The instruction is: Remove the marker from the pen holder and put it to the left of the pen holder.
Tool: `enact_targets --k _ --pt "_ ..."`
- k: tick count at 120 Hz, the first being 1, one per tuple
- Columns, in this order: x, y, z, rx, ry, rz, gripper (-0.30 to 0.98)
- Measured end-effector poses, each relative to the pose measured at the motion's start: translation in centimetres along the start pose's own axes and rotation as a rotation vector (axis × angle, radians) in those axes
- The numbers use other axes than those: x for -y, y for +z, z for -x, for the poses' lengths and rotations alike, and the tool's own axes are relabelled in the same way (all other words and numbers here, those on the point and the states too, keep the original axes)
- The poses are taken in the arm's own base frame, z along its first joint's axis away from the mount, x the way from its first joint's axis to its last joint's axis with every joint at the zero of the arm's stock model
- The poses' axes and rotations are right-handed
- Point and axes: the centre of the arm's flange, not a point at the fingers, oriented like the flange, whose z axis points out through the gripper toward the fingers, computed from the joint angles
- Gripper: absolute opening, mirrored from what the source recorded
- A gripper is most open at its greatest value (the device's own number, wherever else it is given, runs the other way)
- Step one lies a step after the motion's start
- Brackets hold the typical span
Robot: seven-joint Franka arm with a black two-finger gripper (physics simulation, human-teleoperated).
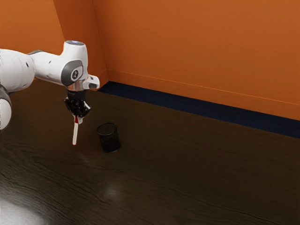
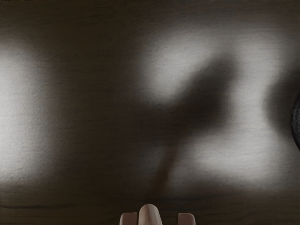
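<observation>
My gripper point(image 1: 78, 116) is above the table, on the exterior view's left of the black mesh pen holder point(image 1: 109, 138). A white marker point(image 1: 75, 134) with red near its top hangs below it, nearly upright and outside the holder. In the wrist view the marker point(image 2: 150, 216) lies between the fingertips of the gripper point(image 2: 157, 219), close beside one, with a gap to the other, so the gripper looks open. Part of the pen holder point(image 2: 296, 123) shows in the wrist view too. Whether the marker's lower end touches the table, I cannot tell.
The dark wooden table point(image 1: 187, 173) extends around the holder. Behind it are a dark blue strip point(image 1: 197, 108) and orange walls point(image 1: 197, 47). Shadows and bright reflections lie on the tabletop point(image 2: 84, 117) under my hand.
</observation>
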Motion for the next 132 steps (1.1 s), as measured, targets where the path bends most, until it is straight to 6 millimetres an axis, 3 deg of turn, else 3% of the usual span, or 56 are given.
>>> enact_targets --k 7,31,37,49,56,66,74,81,93,100,120,132 --pt "0.0 0.1 -0.1 0.002 0.005 0.001 -0.07" --pt "-0.3 0.0 -0.1 -0.001 0.024 0.018 0.35" --pt "-0.3 -0.9 0.1 -0.015 0.030 0.016 0.42" --pt "-0.3 -8.5 2.3 -0.121 0.042 -0.013 0.52" --pt "-0.5 -14.9 5.1 -0.216 0.048 -0.034 0.56" --pt "-3.6 -25.0 10.5 -0.340 0.098 -0.046 0.60" --pt "-6.3 -28.4 13.0 -0.364 0.149 -0.042 0.62" --pt "-7.0 -29.4 14.2 -0.355 0.166 -0.037 0.64" --pt "-3.7 -29.1 15.8 -0.315 0.109 -0.029 0.66" --pt "-3.0 -29.1 16.6 -0.297 0.092 -0.012 0.66" --pt "-5.9 -29.8 17.6 -0.263 0.128 0.015 0.68" --pt "-6.5 -29.5 17.9 -0.241 0.122 0.023 0.68"
